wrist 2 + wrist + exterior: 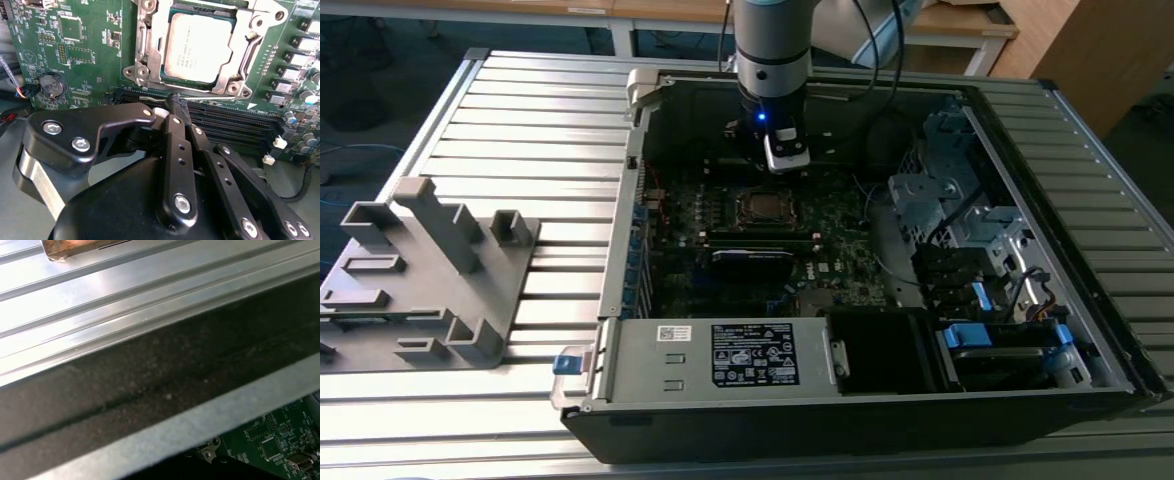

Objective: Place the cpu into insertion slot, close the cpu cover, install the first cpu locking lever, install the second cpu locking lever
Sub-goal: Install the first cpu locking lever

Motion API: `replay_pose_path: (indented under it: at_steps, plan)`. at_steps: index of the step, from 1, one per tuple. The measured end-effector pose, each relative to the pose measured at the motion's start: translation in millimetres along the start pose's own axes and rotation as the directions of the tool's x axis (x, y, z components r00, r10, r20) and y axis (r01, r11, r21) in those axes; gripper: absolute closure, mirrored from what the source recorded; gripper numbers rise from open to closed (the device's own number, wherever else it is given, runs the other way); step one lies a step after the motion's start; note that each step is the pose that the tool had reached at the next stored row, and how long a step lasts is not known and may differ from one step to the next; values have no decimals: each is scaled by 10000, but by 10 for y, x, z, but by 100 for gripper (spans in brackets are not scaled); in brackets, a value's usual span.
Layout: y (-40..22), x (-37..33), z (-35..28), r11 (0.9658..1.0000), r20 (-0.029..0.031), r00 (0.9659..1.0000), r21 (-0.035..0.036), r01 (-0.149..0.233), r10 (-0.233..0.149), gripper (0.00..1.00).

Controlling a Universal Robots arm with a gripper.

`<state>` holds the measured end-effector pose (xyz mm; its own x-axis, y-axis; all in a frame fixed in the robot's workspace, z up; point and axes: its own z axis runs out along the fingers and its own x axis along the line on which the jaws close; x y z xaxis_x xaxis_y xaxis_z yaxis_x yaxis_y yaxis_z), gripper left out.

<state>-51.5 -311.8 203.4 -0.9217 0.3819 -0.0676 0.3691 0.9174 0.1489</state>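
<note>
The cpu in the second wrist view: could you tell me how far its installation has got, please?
Done: the cpu sits in the insertion slot, and the cpu cover lies flat around it. In hand: nothing; the gripper hovers shut over the memory slots. Left: the locking levers run along the cover, but whether they are latched I cannot tell.

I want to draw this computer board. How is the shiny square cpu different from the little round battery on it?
The cpu is square; the battery is round. In the second wrist view the cpu looks much bigger than the battery. The cpu sits inside a silver metal frame, the cpu cover; the battery has no such frame. Both are flat, have silvery tops and sit on the green board.
</note>
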Motion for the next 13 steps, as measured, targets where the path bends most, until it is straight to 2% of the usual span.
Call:
replay_pose_path:
  at_steps: [13]
  plan:
    - [-6,13,15,9999,20,9999,-3,-120,120,89]
